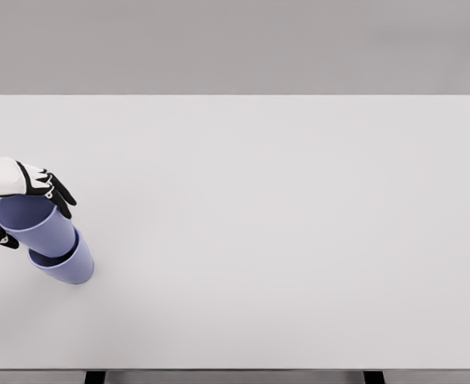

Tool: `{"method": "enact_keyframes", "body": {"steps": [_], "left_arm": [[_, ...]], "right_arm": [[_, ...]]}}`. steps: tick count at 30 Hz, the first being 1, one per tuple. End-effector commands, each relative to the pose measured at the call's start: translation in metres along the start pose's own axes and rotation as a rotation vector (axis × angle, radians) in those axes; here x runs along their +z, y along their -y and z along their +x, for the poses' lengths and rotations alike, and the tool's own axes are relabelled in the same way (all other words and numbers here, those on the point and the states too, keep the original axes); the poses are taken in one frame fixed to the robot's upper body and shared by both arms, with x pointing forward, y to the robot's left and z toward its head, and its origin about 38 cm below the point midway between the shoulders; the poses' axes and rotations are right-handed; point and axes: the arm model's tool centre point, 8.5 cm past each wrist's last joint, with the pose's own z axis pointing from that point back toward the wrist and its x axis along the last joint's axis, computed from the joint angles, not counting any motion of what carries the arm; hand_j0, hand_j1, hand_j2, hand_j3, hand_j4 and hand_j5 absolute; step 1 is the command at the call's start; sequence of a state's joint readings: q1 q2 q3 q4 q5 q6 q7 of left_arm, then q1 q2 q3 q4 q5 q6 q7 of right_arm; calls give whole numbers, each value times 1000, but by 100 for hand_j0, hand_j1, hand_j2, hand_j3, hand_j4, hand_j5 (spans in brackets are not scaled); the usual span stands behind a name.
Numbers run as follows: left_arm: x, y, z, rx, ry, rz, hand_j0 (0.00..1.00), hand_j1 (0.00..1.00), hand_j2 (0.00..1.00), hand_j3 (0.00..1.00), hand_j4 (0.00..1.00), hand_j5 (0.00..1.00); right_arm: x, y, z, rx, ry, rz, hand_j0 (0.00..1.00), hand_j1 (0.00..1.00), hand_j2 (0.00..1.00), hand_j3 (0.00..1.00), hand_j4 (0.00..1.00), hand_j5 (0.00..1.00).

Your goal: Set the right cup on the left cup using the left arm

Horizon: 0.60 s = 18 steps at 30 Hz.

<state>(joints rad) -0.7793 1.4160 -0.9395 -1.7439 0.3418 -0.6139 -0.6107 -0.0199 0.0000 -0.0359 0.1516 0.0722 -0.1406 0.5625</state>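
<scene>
The left hand [18, 210] grips the upper purple cup [34, 226], held just over the lower cup [66, 266].

The worktop [283, 240] looked smooth and matt, a pale grey-white sheet without grain or gloss. Both cups, the upper cup [33, 226] and the lower cup [68, 268] at its five o'clock, seemed matt lavender plastic (softly shaded, no highlights). The left robot hand [26, 204] showed smooth white shell with black finger segments.
</scene>
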Motion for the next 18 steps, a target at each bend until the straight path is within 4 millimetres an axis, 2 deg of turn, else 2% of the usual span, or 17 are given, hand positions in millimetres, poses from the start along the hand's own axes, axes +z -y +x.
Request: {"method": "enact_keyframes", "body": {"steps": [1,3,4,13,15,16,18], "left_arm": [[0,-1,1,5,3,5,83,83,83,83,83,83],[0,-1,0,4,1,5,97,97,97,97,97,97],[0,-1,0,4,1,5,100,100,100,100,100,100],[4,-3,1,6,-5,10,100,100,100,100,100,100],[14,-15,5,-10,-13,42,100,100,100,100,100,100],[27,-21,9,-6,-30,60,100,100,100,100,100,100],[32,-32,15,-14,-19,94,100,100,100,100,100,100]], "right_arm": [[0,0,0,1,0,1,100,100,100,100,100,100],[0,0,0,2,-1,1,100,100,100,100,100,100],[0,0,0,-1,1,0,100,100,100,100,100,100],[0,0,0,2,-1,1,100,100,100,100,100,100],[0,0,0,2,-1,1,100,100,100,100,100,100],[0,0,0,2,-1,1,100,100,100,100,100,100],[0,0,0,1,0,1,100,100,100,100,100,100]]}}
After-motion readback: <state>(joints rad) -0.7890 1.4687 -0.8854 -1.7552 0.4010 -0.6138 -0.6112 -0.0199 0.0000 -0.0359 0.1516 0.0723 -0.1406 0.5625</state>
